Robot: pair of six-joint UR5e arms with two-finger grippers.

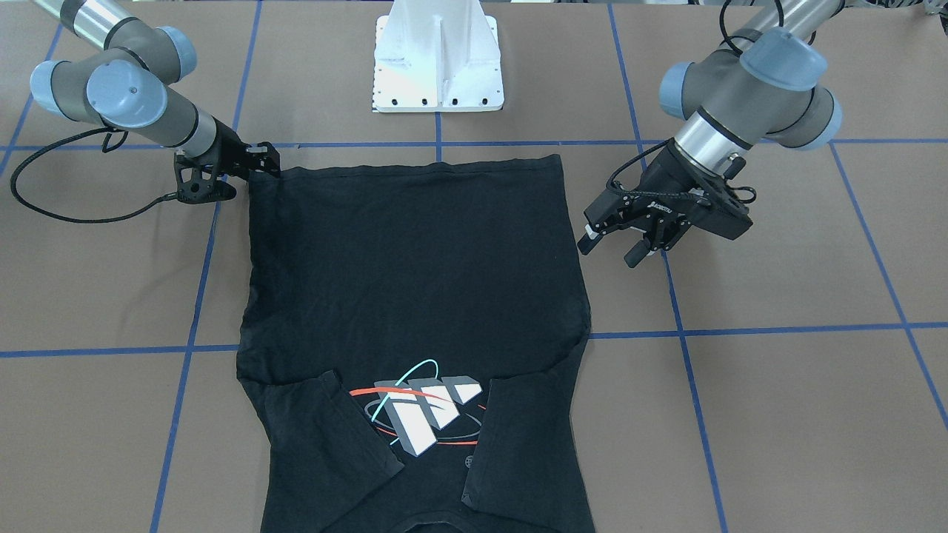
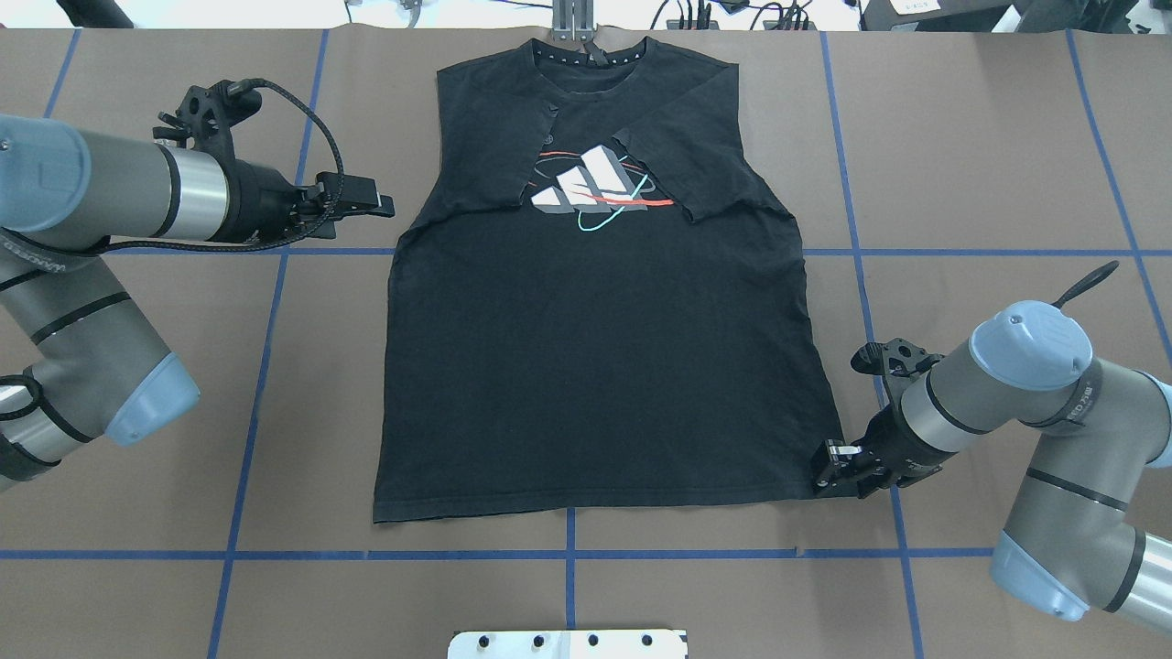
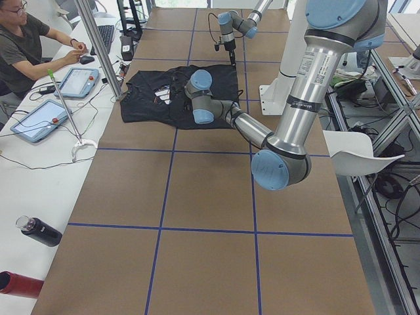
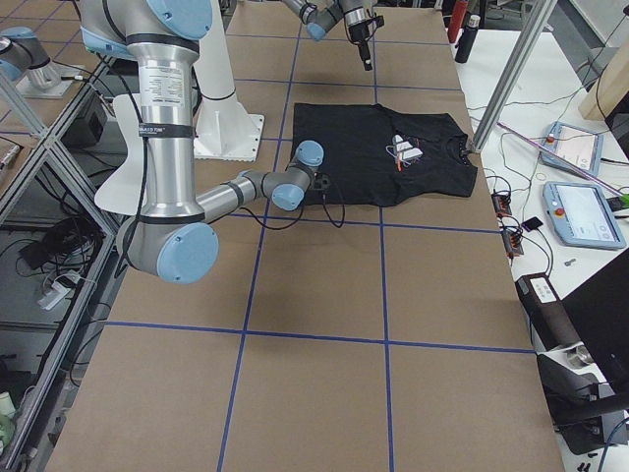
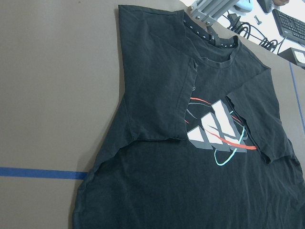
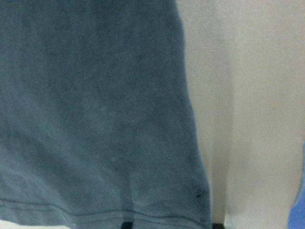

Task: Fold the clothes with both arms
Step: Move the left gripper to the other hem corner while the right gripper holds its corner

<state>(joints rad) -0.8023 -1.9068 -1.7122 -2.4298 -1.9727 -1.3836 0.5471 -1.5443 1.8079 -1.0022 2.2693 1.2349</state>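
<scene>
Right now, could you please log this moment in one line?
T-shirt: flat, print up, sleeves folded in | left gripper: open, beside it | right gripper: at hem corner, grip unclear

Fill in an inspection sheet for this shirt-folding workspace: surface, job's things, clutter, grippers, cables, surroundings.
Surface: brown table marked with a blue tape grid.
Job's things: black T-shirt lies flat, print up, both sleeves folded in over the chest.
Clutter: nothing seen.
Grippers: left gripper open, beside the shirt's side edge and apart from it; right gripper at a hem corner, grip cannot be told.
Cables: black cable loops from the right wrist over the table.
Surroundings: white pedestal base; seated person with tablets at a side bench.
</scene>
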